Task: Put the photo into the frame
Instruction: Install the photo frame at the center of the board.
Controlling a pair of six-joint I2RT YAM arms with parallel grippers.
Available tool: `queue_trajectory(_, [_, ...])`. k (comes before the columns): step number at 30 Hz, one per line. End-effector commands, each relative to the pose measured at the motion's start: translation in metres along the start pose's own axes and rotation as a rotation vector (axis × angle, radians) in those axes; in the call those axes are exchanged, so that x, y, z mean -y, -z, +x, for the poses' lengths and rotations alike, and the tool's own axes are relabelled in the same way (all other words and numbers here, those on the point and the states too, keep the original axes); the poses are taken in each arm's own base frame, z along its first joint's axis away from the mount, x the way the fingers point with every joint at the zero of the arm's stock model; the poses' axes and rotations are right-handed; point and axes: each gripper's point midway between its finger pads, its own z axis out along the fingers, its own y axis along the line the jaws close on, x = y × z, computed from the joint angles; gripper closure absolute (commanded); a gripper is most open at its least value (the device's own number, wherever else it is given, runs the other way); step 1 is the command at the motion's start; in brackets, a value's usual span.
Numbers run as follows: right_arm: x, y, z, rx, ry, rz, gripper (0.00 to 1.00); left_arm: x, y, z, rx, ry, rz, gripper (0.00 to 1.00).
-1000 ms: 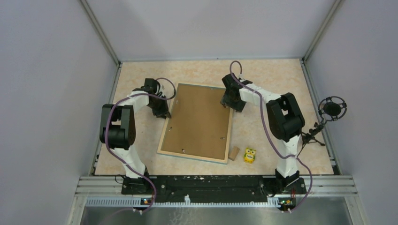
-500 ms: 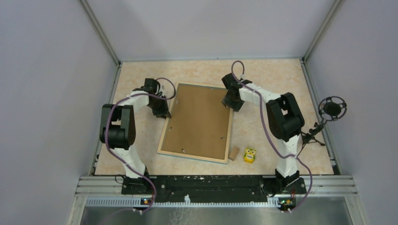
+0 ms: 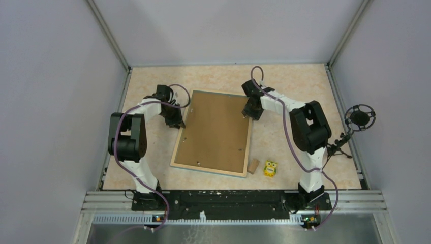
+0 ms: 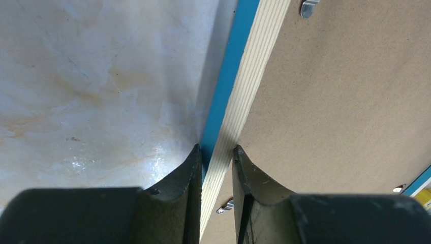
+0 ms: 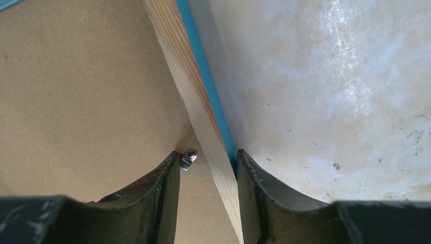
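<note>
Left tool [image 4: 216, 148]: clamped on frame [image 4: 254, 66], left rail. Right tool [image 5: 207, 154]: jaws apart, astride right rail, not gripping. Frame long axis runs near-to-far.

A blue-edged wooden frame [image 3: 208, 170] lies back-up on the marbled table [image 3: 300, 84], its brown backing board [image 3: 216, 129] showing. The left gripper [image 3: 179, 122] sits at the frame's left rail, the right gripper [image 3: 247, 114] at its right rail. A wooden block [image 3: 252, 165] and a yellow owl toy [image 3: 270, 168] lie beside the near right corner.
</note>
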Motion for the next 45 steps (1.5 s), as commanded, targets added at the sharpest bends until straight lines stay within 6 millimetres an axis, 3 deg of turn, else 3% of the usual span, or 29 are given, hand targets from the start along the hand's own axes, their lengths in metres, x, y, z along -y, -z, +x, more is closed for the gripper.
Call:
queue_trajectory(1, [0.028, -0.009, 0.015, -0.03, 0.109, 0.065, 0.87, 0.008, -0.004, 0.002, -0.01, 0.026, 0.047, 0.79])
queue_trajectory(7, [0.048, -0.012, 0.006, 0.014, 0.265, 0.128, 1.0, 0.008, -0.004, 0.002, -0.012, 0.028, 0.048, 0.8])
queue_trajectory(10, [0.051, -0.014, -0.003, 0.033, 0.352, 0.145, 1.0, 0.008, -0.004, 0.002, -0.012, 0.027, 0.048, 0.8])
queue_trajectory(15, [0.048, -0.02, -0.013, 0.043, 0.444, 0.142, 1.0, 0.008, -0.005, 0.002, -0.012, 0.028, 0.048, 0.8])
queue_trajectory(21, [0.035, -0.026, -0.007, 0.014, 0.574, 0.044, 1.0, 0.008, -0.004, 0.002, -0.01, 0.025, 0.045, 0.8])
queue_trajectory(28, [0.027, -0.032, -0.021, 0.05, 0.773, 0.018, 1.0, 0.007, -0.005, 0.002, -0.012, 0.028, 0.045, 0.81])
queue_trajectory(34, [0.011, -0.031, -0.024, 0.072, 0.811, -0.057, 1.0, 0.006, -0.005, 0.002, -0.012, 0.028, 0.04, 0.81])
queue_trajectory(40, [0.002, -0.036, -0.012, 0.038, 0.789, -0.123, 1.0, 0.004, -0.005, 0.0, -0.009, 0.037, 0.038, 0.81])
queue_trajectory(45, [0.006, -0.041, -0.004, 0.007, 0.777, -0.113, 1.0, 0.001, -0.006, 0.001, -0.011, 0.045, 0.031, 0.82])
